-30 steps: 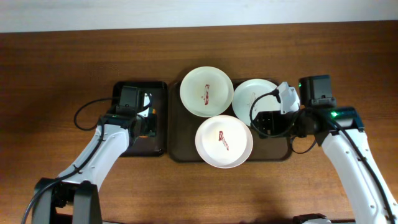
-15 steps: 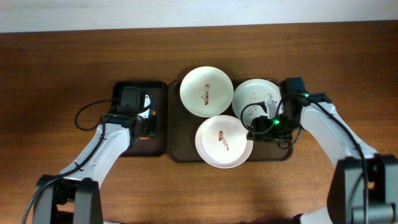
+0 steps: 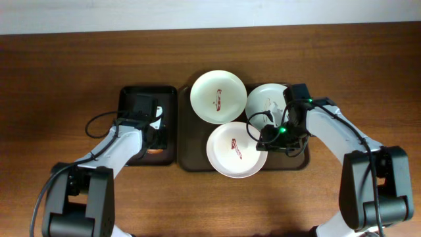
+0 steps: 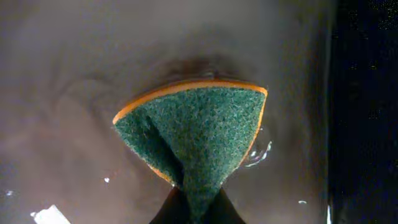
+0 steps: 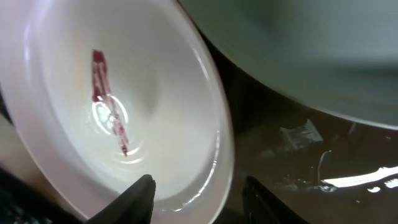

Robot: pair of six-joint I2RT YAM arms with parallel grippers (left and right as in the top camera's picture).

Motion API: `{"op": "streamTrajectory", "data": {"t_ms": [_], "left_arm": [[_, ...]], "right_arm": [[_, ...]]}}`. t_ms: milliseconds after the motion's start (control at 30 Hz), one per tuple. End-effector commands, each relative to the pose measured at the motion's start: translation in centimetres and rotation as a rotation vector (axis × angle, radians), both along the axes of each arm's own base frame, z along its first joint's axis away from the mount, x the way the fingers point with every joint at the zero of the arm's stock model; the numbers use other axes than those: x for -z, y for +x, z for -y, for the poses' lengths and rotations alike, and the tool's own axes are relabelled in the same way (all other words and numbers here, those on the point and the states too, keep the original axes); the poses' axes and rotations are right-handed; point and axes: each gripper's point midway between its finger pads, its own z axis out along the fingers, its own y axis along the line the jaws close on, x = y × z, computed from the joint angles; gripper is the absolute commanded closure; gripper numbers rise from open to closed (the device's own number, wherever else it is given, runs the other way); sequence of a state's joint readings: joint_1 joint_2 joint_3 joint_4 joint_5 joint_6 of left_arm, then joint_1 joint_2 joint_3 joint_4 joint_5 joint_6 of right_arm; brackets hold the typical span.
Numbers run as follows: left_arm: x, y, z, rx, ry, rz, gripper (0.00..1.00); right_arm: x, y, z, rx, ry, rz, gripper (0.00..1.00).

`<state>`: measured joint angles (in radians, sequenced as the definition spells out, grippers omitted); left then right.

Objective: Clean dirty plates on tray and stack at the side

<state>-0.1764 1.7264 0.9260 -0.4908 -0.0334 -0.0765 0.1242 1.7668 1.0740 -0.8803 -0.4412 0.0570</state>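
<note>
The right tool (image 5: pixel 198 198), open, straddles the right rim of the lower-centre white plate (image 5: pixel 93 124), which spreads leftward from it; the farther left tool (image 4: pixel 194 210) pinches the sponge (image 4: pixel 199 130).

The plates (image 3: pixel 218 97) lie on the tray (image 3: pixel 191 150), right of narrower tray (image 3: pixel 170 93).

Narrow blk tray (image 3: pixel 126 95) on brown wood table (image 3: pixel 59 79), wet inside w/ droplets on its floor, holding green scourer sponge (image 4: pixel 199 134) w/ orange edge, pinched into a wedge near one tray wall; pale strip (image 3: pixel 210 13) past table edge, well beyond tray.
</note>
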Motion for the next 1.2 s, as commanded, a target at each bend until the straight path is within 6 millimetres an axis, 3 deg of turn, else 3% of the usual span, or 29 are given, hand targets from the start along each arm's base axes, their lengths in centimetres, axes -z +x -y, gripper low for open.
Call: {"op": "streamTrajectory", "data": {"t_ms": [0,100,433,500,567,733,767,800,1000,1167], "left_arm": [[0.1,0.3,0.5,0.001,-0.024,0.002,0.81],[0.0,0.8,0.5,0.001,-0.028,0.022,0.63],[-0.8,2.7,0.9,0.002,-0.042,0.107,0.6],[-0.7,2.7,0.9,0.002,-0.042,0.105,0.63],[-0.7,2.7,0.9,0.002,-0.042,0.106,0.77],[-0.7,2.6,0.9,0.002,-0.041,0.102,0.87],[-0.7,2.6,0.9,0.002,-0.041,0.102,0.97],[-0.7,2.6,0.9,0.002,-0.041,0.102,1.0],[-1.1,2.8,0.8,0.001,-0.043,0.113,1.0],[-4.4,3.8,1.0,0.002,-0.059,0.207,1.0]], "right_arm": [[1.3,-0.5,1.0,0.032,-0.077,-0.024,0.55],[1.9,-0.6,1.0,0.044,-0.075,-0.016,0.62],[2.0,0.2,0.9,0.046,-0.069,0.017,0.86],[2.0,0.2,0.9,0.046,-0.069,0.017,0.89],[2.0,0.2,0.9,0.046,-0.069,0.017,0.92],[2.0,0.2,0.9,0.046,-0.069,0.017,0.96],[2.0,0.2,0.9,0.046,-0.069,0.016,0.96],[2.0,0.2,0.9,0.046,-0.069,0.016,0.96],[1.7,0.1,0.3,0.044,-0.03,0.011,0.96],[1.7,0.1,0.2,0.044,-0.029,0.01,0.96]]}}
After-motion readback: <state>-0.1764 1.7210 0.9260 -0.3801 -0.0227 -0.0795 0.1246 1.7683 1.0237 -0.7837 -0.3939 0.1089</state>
